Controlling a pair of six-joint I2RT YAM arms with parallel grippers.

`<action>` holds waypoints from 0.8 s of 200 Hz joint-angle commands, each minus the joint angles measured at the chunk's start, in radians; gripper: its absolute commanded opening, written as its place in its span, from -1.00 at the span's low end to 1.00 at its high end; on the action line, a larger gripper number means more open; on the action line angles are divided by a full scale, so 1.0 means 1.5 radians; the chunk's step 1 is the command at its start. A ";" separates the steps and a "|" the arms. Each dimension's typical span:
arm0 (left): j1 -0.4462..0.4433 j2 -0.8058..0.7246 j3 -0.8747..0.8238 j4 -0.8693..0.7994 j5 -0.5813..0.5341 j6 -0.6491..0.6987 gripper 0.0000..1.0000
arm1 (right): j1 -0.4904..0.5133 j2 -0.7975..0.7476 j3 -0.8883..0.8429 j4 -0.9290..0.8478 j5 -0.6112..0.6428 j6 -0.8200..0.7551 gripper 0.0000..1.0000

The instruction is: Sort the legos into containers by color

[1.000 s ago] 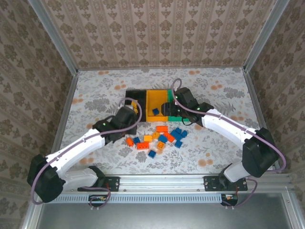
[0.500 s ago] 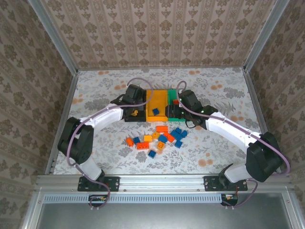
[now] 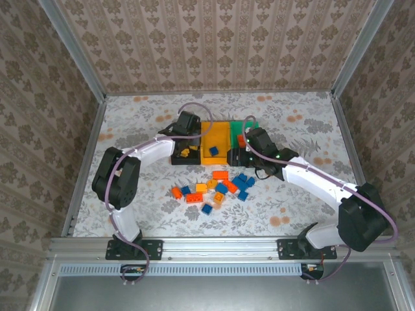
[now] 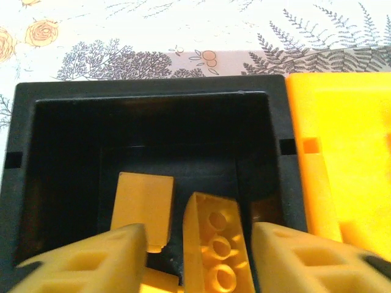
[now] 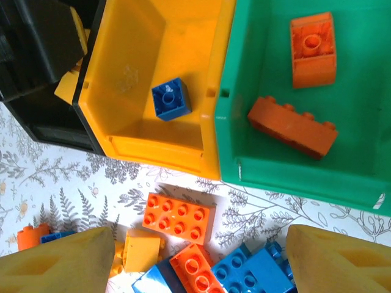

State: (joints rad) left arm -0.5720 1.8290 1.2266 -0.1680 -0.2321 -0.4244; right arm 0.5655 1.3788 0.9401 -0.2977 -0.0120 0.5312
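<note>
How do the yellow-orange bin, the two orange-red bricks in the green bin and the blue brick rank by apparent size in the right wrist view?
1. yellow-orange bin, largest by far.
2. long orange-red brick and short orange-red brick: about alike, so not ranked.
3. blue brick, smallest.

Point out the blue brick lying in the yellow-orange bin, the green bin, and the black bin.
blue brick [image 5: 171, 99]: right wrist view, its studded top face.
green bin [image 5: 256, 61]: right wrist view, bare floor near its left wall.
black bin [image 4: 146, 85]: left wrist view, its far rim.
</note>
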 commanded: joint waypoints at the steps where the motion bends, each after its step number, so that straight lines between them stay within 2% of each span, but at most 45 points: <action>1: -0.013 -0.036 0.000 -0.002 0.020 -0.009 0.24 | 0.005 -0.017 -0.011 -0.028 -0.024 0.004 0.52; 27: -0.023 -0.113 -0.037 0.008 0.036 -0.022 0.47 | 0.023 -0.017 -0.019 -0.038 -0.038 -0.014 0.51; 44: -0.042 -0.178 -0.071 0.011 0.039 -0.023 0.72 | 0.037 -0.012 -0.024 -0.049 -0.043 -0.025 0.51; 70: -0.081 -0.274 -0.127 0.003 0.038 -0.029 0.99 | 0.048 -0.006 -0.038 -0.074 0.008 -0.019 0.48; 89: -0.118 -0.342 -0.178 -0.002 0.023 -0.034 1.00 | 0.047 -0.009 -0.059 -0.081 0.067 0.006 0.46; 116: -0.166 -0.419 -0.247 -0.010 -0.023 -0.042 0.99 | 0.041 0.004 -0.077 -0.073 0.105 0.031 0.42; 160: -0.168 -0.506 -0.338 -0.026 -0.039 -0.075 1.00 | 0.031 0.064 -0.051 -0.032 0.106 -0.010 0.26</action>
State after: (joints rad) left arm -0.8265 1.1233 0.7654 -0.1761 -0.2443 -0.4953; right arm 0.6182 1.4364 0.8337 -0.3664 0.1028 0.5468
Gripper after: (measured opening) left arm 0.997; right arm 0.647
